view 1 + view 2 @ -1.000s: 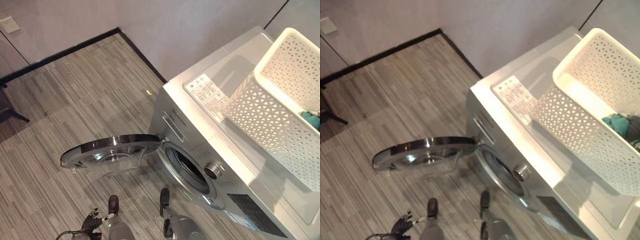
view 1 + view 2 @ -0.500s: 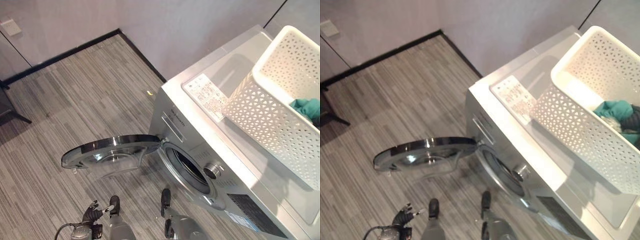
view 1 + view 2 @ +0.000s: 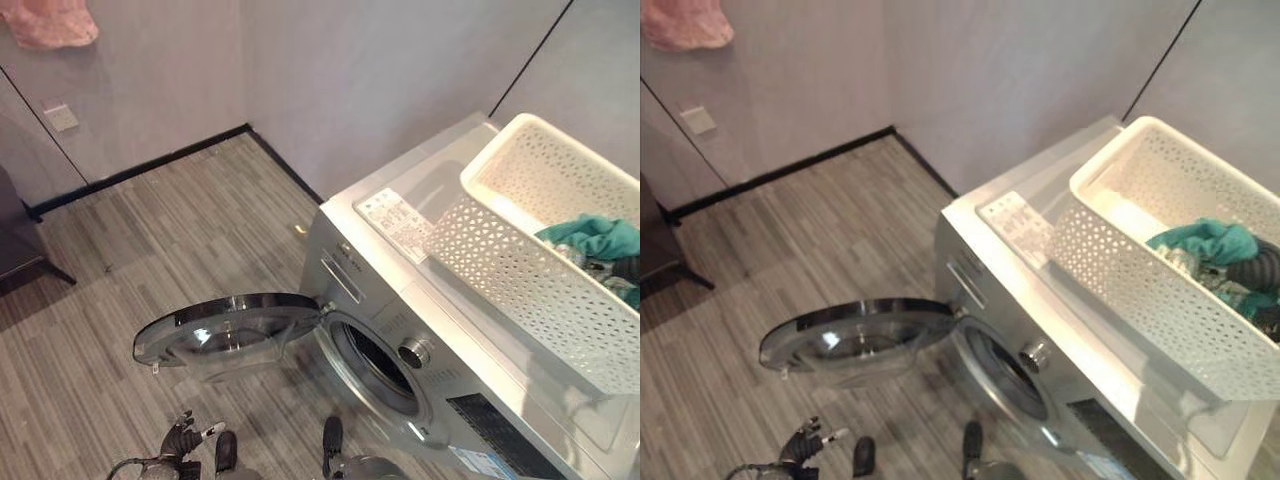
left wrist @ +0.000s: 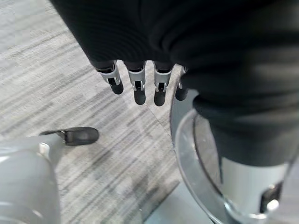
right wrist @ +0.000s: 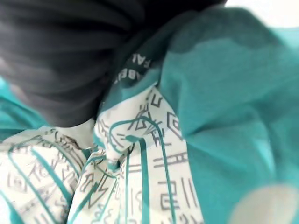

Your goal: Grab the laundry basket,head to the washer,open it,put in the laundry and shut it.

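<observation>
R hand (image 3: pixel 1265 268) is down in the laundry basket (image 3: pixel 1110 255) atop the washer (image 3: pixel 1040 330), buried in teal laundry (image 3: pixel 1205 240); can't tell its fingers (cloth hides them). Drum opening (image 3: pixel 378 362) lies at 7 o'clock from basket, door (image 3: pixel 225 325) swung wide. L hand (image 4: pixel 140 84) hangs idle well above floor, fingers straight, together, holding nothing.

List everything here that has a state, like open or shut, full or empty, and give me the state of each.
washer door: swung fully open.
washer: drum opening uncovered.
laundry basket: upright on top of the washer, holding laundry.
teal laundry: bunched inside the basket.
left hand: open, fingers straight, above the floor.
right hand: down in the laundry, fingers hidden.
</observation>
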Motion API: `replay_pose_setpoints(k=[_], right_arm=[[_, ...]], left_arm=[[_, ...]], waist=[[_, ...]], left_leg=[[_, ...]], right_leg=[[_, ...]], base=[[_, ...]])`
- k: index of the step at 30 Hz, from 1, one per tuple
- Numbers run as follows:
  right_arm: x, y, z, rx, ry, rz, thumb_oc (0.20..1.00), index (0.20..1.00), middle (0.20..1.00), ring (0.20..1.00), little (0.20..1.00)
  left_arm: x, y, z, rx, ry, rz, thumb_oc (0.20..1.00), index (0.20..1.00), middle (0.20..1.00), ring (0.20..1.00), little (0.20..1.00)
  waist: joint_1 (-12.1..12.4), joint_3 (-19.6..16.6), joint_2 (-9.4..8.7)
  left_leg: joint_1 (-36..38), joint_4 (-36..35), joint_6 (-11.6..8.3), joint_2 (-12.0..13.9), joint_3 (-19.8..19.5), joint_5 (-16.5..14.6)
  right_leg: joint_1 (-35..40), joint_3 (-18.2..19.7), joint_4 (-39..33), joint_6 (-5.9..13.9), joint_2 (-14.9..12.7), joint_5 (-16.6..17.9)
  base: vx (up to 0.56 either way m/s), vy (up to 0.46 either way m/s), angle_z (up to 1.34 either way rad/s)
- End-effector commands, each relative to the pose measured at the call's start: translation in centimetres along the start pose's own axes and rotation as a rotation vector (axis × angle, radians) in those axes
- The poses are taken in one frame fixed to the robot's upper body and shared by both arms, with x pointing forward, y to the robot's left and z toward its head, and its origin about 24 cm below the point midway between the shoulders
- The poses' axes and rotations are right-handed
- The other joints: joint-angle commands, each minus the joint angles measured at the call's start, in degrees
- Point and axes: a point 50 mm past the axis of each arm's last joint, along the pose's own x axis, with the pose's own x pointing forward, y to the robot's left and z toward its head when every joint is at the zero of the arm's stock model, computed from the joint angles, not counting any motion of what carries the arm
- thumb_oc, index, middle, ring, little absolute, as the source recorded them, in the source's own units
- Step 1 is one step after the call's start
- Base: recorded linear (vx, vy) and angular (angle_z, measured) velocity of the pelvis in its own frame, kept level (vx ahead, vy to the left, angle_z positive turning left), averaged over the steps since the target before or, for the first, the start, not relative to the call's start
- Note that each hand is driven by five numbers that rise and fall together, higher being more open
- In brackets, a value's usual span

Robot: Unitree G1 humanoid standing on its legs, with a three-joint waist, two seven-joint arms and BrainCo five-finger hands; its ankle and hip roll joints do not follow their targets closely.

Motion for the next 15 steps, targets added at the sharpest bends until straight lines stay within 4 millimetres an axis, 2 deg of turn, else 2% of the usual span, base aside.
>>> replay_pose_setpoints(k=[1,6,10,15], right_arm=[[-1.0,-6.1,2.8,0.181,-0.190,-0.352,0.200,0.200,0.200,0.200,0.200],[-1.5,-7.0,3.1,0.257,-0.234,-0.438,0.200,0.200,0.200,0.200,0.200],[-1.7,-9.5,5.6,0.347,-0.357,-0.588,0.200,0.200,0.200,0.200,0.200],[-2.0,-10.5,7.1,0.397,-0.432,-0.691,0.200,0.200,0.200,0.200,0.200]], left_arm=[[0.6,1.0,2.3,0.093,-0.071,0.003,1.000,1.000,1.000,1.000,1.000],[0.6,0.8,2.0,0.104,-0.061,0.004,1.000,1.000,1.000,1.000,1.000],[0.6,0.5,1.5,0.116,-0.043,0.012,1.000,1.000,1.000,1.000,1.000],[0.6,0.2,1.7,0.115,-0.048,0.023,1.000,1.000,1.000,1.000,1.000]], waist=[[1.5,-2.6,-0.49],[1.7,-3.6,-0.74],[2.1,-4.5,-1.05],[2.3,-4.6,-1.13]], left_leg=[[9.2,0.7,-0.82,5.0,5.5,2.7],[10.6,0.7,-0.55,4.8,6.0,1.3],[12.2,0.7,-0.06,3.9,6.7,-0.2],[13.0,0.7,0.55,3.1,6.7,-1.7]], right_leg=[[1.2,4.5,0.0,5.66,-1.2,-5.1],[2.3,4.5,0.0,5.86,-1.5,-4.9],[3.5,4.7,0.0,6.35,-2.3,-4.5],[3.9,4.7,0.0,6.73,-3.1,-4.0]], base=[[0.00,0.000,0.00],[0.00,0.026,-0.02],[-0.01,0.073,-0.12],[-0.01,0.064,-0.04]])
